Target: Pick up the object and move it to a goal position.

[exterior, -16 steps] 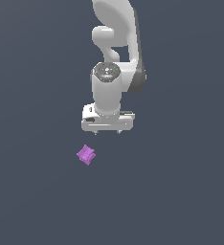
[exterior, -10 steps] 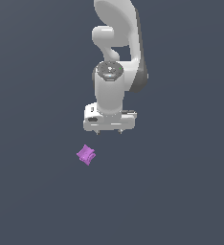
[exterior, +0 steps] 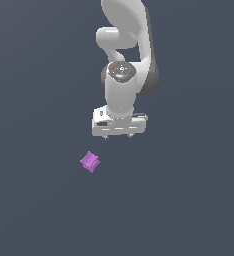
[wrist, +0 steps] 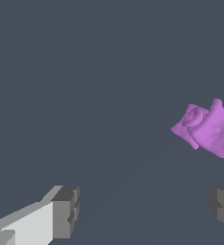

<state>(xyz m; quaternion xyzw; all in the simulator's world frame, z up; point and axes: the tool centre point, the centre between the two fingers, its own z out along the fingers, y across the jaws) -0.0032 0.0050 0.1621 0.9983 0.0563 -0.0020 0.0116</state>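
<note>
The object (exterior: 90, 161) is a small bright purple block with notched edges, lying on the dark grey floor toward the exterior view's left of the arm. The wrist view shows the object (wrist: 207, 128) lying apart from the fingers. My white gripper (exterior: 118, 136) hangs above the floor, up and toward the exterior view's right of the block, not touching it. In the wrist view the gripper (wrist: 145, 206) is open, with two grey fingertips (wrist: 66, 210) wide apart and nothing between them.
A plain dark grey floor (exterior: 189, 200) fills both views. The white arm (exterior: 124, 45) rises behind the gripper toward the top of the exterior view.
The gripper has shifted slightly away from the block and the wrist has tipped a little. The purple block has stayed in place.
</note>
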